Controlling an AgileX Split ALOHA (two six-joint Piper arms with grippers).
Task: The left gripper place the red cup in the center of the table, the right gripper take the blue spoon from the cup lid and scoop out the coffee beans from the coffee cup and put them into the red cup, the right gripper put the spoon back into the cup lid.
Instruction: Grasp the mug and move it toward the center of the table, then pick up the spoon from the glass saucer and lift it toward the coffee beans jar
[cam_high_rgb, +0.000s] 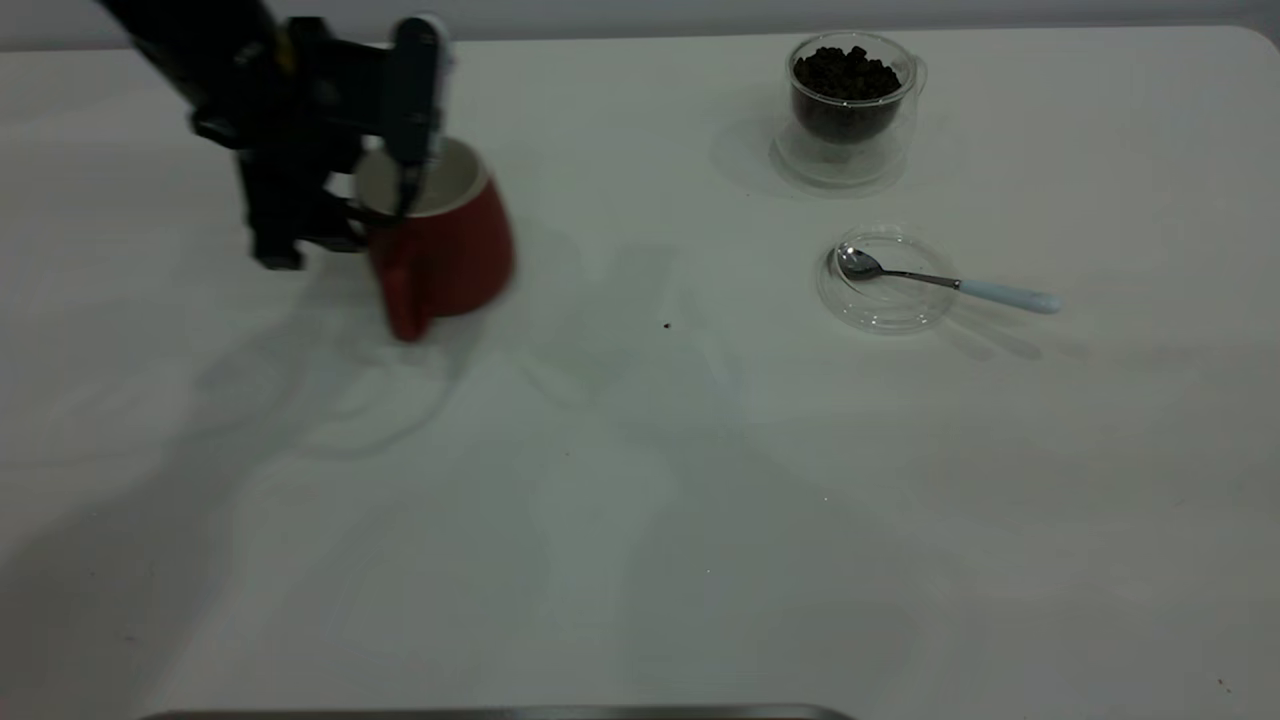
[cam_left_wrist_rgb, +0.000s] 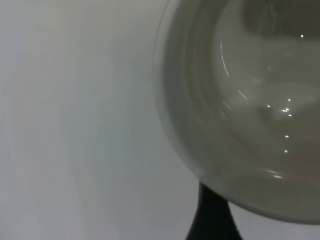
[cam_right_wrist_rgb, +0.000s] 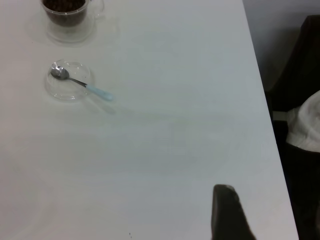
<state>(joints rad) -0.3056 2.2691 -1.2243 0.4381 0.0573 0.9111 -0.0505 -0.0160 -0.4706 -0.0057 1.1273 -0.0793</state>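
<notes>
My left gripper (cam_high_rgb: 385, 205) is open at the rim of the red cup (cam_high_rgb: 450, 245) at the far left of the table (cam_high_rgb: 640, 520), with the handle towards the camera. In the left wrist view the cup's white inside (cam_left_wrist_rgb: 240, 110) fills most of the frame's right half, with one black finger (cam_left_wrist_rgb: 212, 220) outside the rim. The blue spoon (cam_high_rgb: 950, 283) lies with its bowl in the clear cup lid (cam_high_rgb: 850, 308) at the right. The coffee cup (cam_high_rgb: 848, 140) holds coffee beans (cam_high_rgb: 845, 72) behind it. The right gripper (cam_right_wrist_rgb: 227, 215) is far from the spoon (cam_right_wrist_rgb: 80, 85), near the table's edge.
One loose dark bean (cam_high_rgb: 667, 325) lies on the table between the red cup and the lid. In the right wrist view the table's edge (cam_right_wrist_rgb: 260, 100) runs beside the gripper, with dark objects and a white cloth (cam_right_wrist_rgb: 305, 125) beyond it.
</notes>
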